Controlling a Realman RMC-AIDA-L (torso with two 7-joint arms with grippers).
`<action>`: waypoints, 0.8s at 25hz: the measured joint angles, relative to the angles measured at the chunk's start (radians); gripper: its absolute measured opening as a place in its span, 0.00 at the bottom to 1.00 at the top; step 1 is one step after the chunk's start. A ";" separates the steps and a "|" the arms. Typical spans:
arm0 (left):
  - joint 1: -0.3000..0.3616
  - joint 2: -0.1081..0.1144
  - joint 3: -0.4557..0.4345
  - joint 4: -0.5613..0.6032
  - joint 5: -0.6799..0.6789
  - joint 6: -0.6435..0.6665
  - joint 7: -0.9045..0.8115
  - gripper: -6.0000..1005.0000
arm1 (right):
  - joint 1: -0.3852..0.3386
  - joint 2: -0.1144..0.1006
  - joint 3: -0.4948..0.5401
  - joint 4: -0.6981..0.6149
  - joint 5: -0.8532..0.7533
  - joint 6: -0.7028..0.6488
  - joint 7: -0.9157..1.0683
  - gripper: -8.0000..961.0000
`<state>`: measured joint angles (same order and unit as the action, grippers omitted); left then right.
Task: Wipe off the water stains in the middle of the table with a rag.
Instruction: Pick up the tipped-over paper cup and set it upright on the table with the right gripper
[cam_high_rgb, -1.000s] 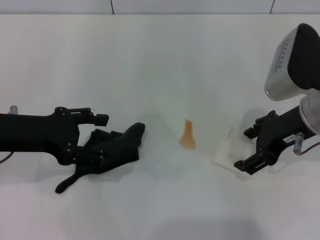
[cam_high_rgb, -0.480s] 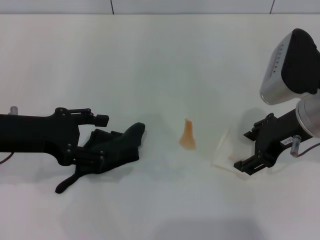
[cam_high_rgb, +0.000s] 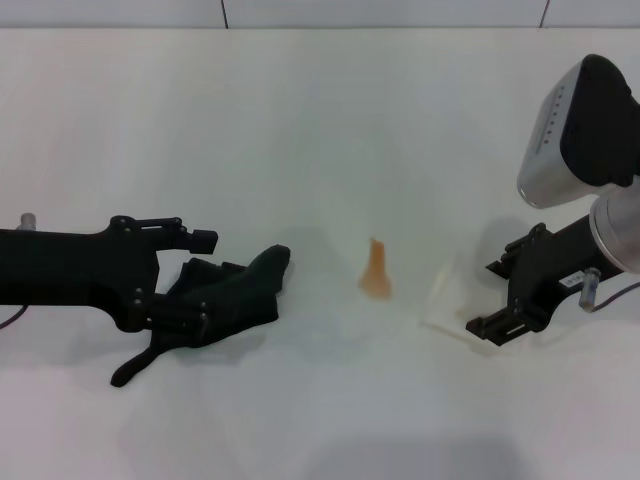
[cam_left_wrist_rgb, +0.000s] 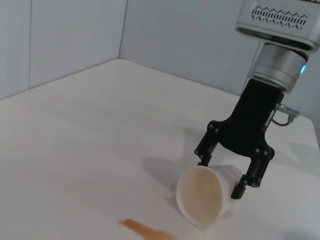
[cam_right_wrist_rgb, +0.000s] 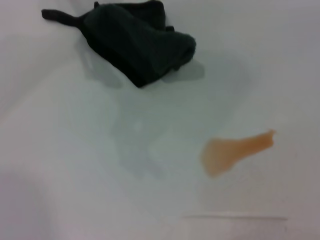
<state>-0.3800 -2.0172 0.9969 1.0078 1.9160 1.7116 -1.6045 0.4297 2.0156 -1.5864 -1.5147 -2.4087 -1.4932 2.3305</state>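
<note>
The water stain (cam_high_rgb: 376, 272) is a small orange-peach patch in the middle of the white table (cam_high_rgb: 320, 120); it also shows in the left wrist view (cam_left_wrist_rgb: 145, 230) and the right wrist view (cam_right_wrist_rgb: 235, 150). The dark rag (cam_high_rgb: 240, 288) lies left of it, also in the right wrist view (cam_right_wrist_rgb: 140, 42). My left gripper (cam_high_rgb: 205, 280) is held well above the table, open, over the rag. My right gripper (cam_high_rgb: 487, 297) is to the right of the stain, open around a white paper cup (cam_high_rgb: 450, 292) that lies on its side; the left wrist view shows this gripper (cam_left_wrist_rgb: 220, 172) and the cup (cam_left_wrist_rgb: 202, 195).
The table's far edge meets a grey wall (cam_high_rgb: 380, 12). The cup's open mouth faces the stain, with orange traces inside. Bare table surface lies between the rag and the stain.
The right arm has shifted slightly down, and the cup in it has tipped a little. The left arm and the rag have not moved.
</note>
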 joint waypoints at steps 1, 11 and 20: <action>0.001 0.000 0.000 0.000 0.000 0.000 0.000 0.88 | 0.000 0.000 0.001 -0.012 0.000 -0.004 0.001 0.74; 0.011 -0.003 -0.001 0.000 -0.002 -0.005 0.042 0.88 | 0.001 -0.004 0.074 -0.079 0.002 -0.018 0.005 0.74; 0.006 -0.003 -0.002 -0.003 -0.002 -0.018 0.051 0.88 | -0.005 -0.006 0.221 -0.018 0.014 0.049 -0.032 0.74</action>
<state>-0.3741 -2.0204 0.9954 1.0050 1.9143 1.6941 -1.5530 0.4244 2.0100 -1.3656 -1.5331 -2.3952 -1.4440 2.2981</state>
